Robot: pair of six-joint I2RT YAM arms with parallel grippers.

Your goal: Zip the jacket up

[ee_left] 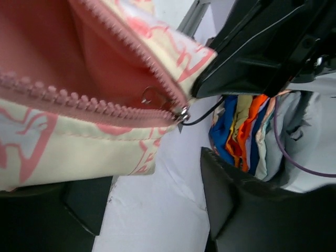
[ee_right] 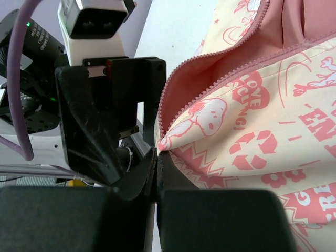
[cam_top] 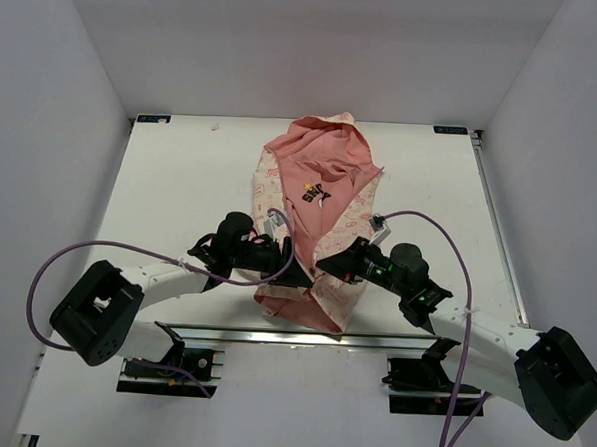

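Observation:
The jacket (cam_top: pixel 316 184) lies open on the white table, pink lining up, hood to the far side. In the left wrist view its cream printed hem (ee_left: pixel 68 147) and pink zipper teeth meet at a metal slider (ee_left: pixel 181 113). My left gripper (ee_left: pixel 157 210) is open just below that hem, with only bare table between its fingers (ee_left: pixel 226 194). My right gripper (ee_right: pixel 158 157) is shut on the jacket's bottom corner (ee_right: pixel 252 131), at the foot of the zipper. From above, the left gripper (cam_top: pixel 298 279) and the right gripper (cam_top: pixel 328 267) sit close together at the near hem.
A metal rail (cam_top: pixel 293 336) runs along the table's near edge, on the near side of both grippers. White walls enclose the table on three sides. A heap of coloured cloth (ee_left: pixel 244 131) shows past the table edge in the left wrist view.

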